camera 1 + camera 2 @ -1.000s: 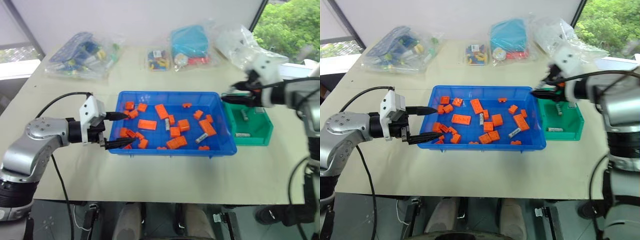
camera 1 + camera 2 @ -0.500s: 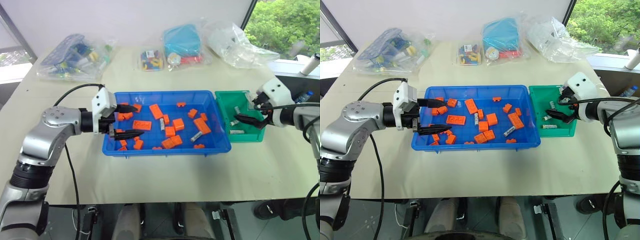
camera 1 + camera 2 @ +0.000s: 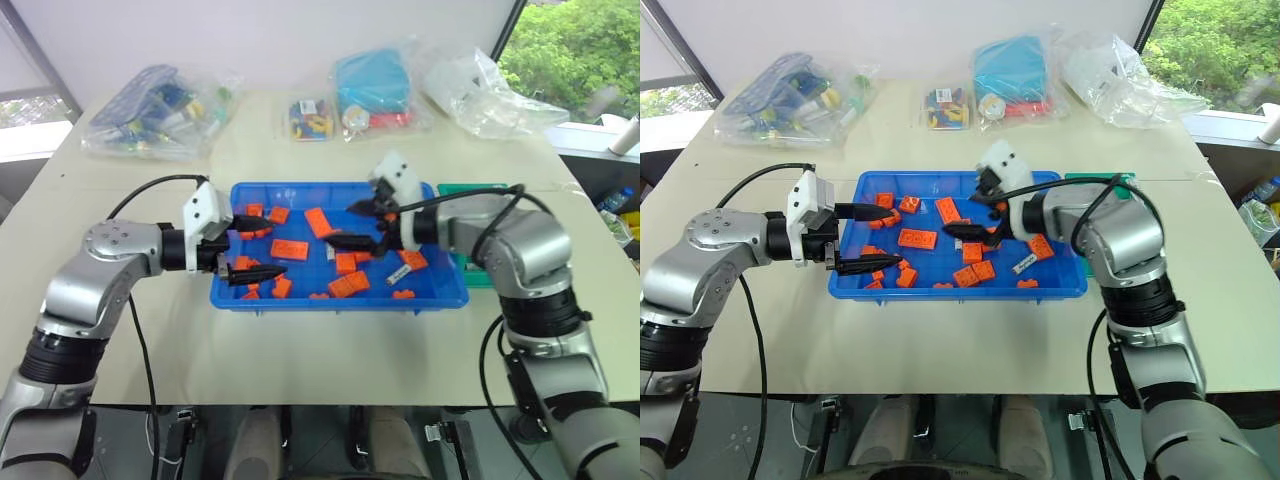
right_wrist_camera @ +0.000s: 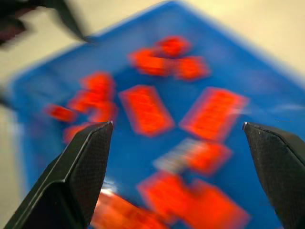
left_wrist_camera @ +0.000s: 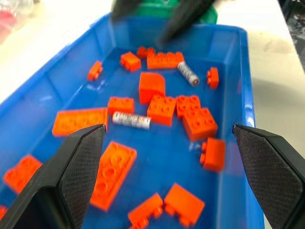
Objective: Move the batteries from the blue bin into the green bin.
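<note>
The blue bin (image 3: pixel 330 303) lies mid-table, strewn with orange bricks (image 3: pixel 294 249). Two silver batteries (image 5: pixel 131 119) (image 5: pixel 188 73) rest on its floor among the bricks; one lies towards the bin's right end (image 3: pixel 403 273). My left gripper (image 3: pixel 272 244) hangs open over the bin's left end, holding nothing. Over the bin's middle my right gripper (image 3: pixel 340 225) is open and empty, pointing towards the left one. My right arm hides most of the green bin (image 3: pixel 1110 178), which stands against the blue bin's right side.
Several clear bags of small parts line the back of the table: a large one (image 3: pixel 165 110), a small one (image 3: pixel 313 117), a teal-filled one (image 3: pixel 378 85) and a crumpled one (image 3: pixel 480 90). Bare tabletop (image 3: pixel 330 350) runs in front of the blue bin.
My right gripper has opened and swung left from over the green bin to over the middle of the blue bin. The left gripper has hardly moved. The camera has shifted.
</note>
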